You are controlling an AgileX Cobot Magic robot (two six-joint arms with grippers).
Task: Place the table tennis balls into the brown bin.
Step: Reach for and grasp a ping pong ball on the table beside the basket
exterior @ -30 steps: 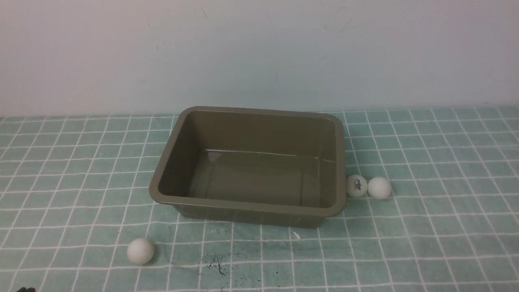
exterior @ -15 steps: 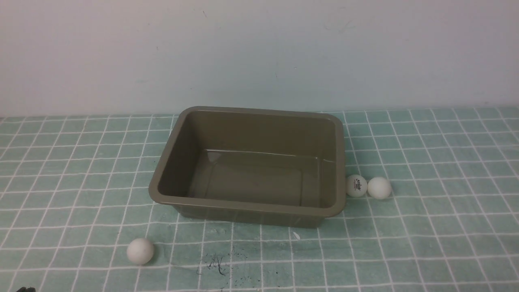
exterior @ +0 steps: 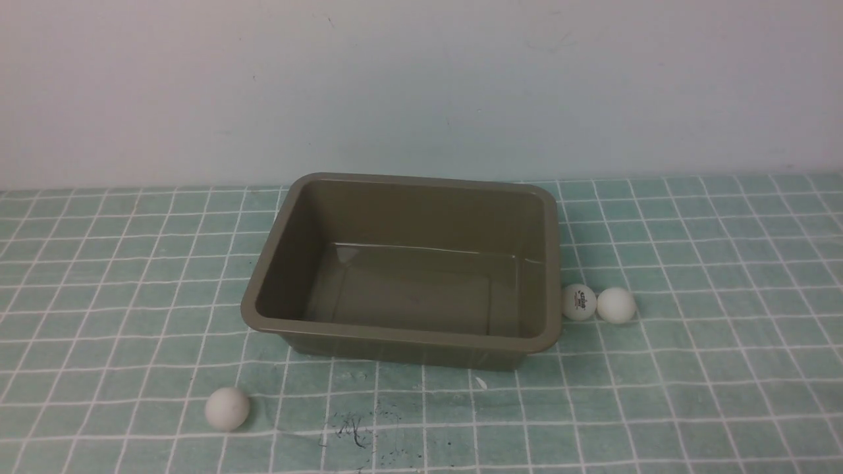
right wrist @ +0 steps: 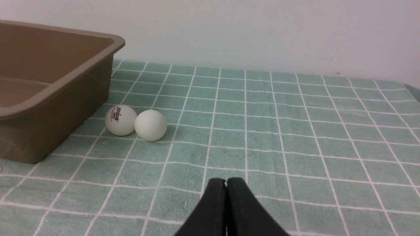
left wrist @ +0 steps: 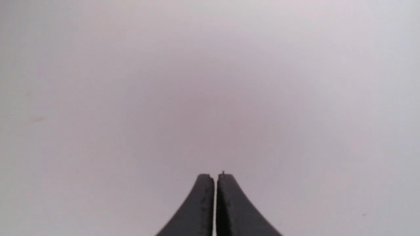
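Observation:
The brown bin (exterior: 263,289) stands empty mid-table; its corner (right wrist: 19,111) shows in the right wrist view. Two white balls touch beside its right wall: the logo ball (exterior: 579,301) (right wrist: 120,120) and a plain ball (exterior: 616,305) (right wrist: 150,125). A third plain ball (exterior: 228,408) lies near the bin's front left corner. My right gripper (right wrist: 226,181) is shut and empty, low over the cloth, well short of the pair of balls. My left gripper (left wrist: 215,176) is shut and empty, facing only a blank pale wall. Neither gripper shows in the front view.
A green checked cloth (exterior: 724,368) covers the table up to a pale wall (exterior: 421,85) at the back. A dark scuff (exterior: 352,431) marks the cloth near the front edge. The table's right edge (right wrist: 414,89) shows in the right wrist view.
A dark tip at the bottom left corner of the front view has slipped out of sight. The balls and the bin have not moved.

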